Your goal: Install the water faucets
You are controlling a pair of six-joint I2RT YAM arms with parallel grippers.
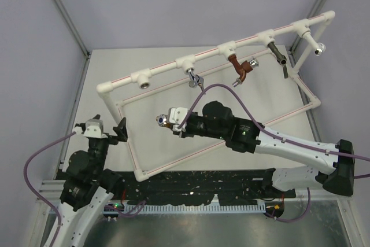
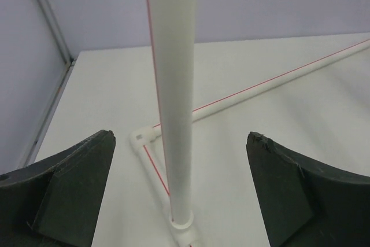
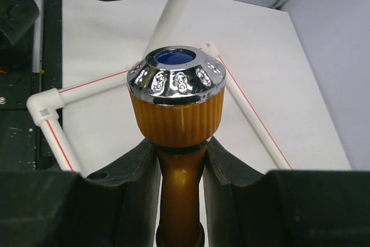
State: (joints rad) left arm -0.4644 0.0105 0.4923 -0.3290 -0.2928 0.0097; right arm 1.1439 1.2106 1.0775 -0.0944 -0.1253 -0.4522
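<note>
**A:** While the right hand [image 3: 179, 163] is closed, what does it have hold of?

**B:** The orange-yellow faucet [image 3: 176, 114]; the two dark fingers [image 3: 133, 172] press on the narrow stem just under the ribbed collar; the silver knob with the blue centre stands clear above them.

**A:** Where does that sit, seen from overhead?

**B:** Above the tabletop [image 1: 115, 67], inside the outline of the white pipe frame [image 1: 167, 66]; the knob faces left; it lies nearer the camera than the bare tee fitting [image 1: 143, 80] on the top rail, and apart from it.

**A:** And the left hand [image 2: 179, 143]?

**B:** Spread wide and holding nothing; its fingers stand on either side of the frame's upright post [image 2: 170, 73]; neither one touches it.

**A:** What hangs from the top rail?

**B:** A silver tap [image 1: 194, 78] next to the bare fitting; then a reddish-brown tap [image 1: 240, 69]; then a dark tap [image 1: 281, 61]; an end tap [image 1: 318, 48] with a silver knob sits at the far right corner.

**A:** Is the faucet touching the frame?

**B:** No; only the fingers touch it.
</note>
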